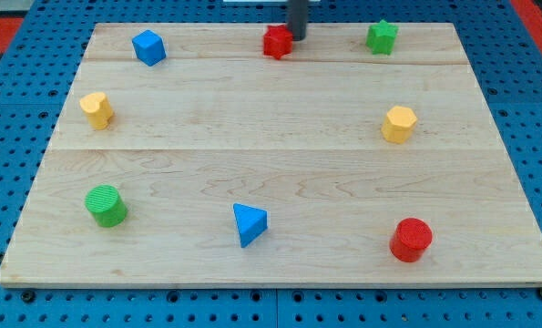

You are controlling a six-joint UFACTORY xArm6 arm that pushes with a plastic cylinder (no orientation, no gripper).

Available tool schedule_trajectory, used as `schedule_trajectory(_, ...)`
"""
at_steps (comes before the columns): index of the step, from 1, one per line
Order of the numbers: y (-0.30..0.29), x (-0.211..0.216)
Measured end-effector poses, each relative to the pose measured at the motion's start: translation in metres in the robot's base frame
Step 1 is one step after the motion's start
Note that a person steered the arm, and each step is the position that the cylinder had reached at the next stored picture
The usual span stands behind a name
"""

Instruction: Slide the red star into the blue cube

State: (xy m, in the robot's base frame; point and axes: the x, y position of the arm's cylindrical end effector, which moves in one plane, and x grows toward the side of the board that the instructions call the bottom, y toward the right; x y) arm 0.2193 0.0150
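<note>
The red star point(276, 42) lies near the view's top edge of the wooden board, about at the middle. The blue cube point(148, 47) sits far to its left, near the top left corner. My tip point(299, 36) is the lower end of the dark rod coming down from the view's top; it stands right next to the red star's right side, touching it or nearly so.
A green star point(381, 36) is at the top right. A yellow block point(97, 109) is at the left, a yellow hexagon block point(399, 124) at the right. A green cylinder point(106, 205), a blue triangle point(249, 223) and a red cylinder point(411, 240) lie along the bottom.
</note>
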Motion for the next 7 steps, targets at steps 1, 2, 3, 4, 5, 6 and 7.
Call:
schedule_trajectory(1,0.009,0.012)
schedule_trajectory(2,0.027,0.024)
schedule_trajectory(3,-0.048,0.006)
schedule_trajectory(4,-0.084,-0.002)
schedule_trajectory(5,-0.091,0.020)
schedule_trajectory(6,-0.089,0.035)
schedule_trajectory(7,-0.063,0.050)
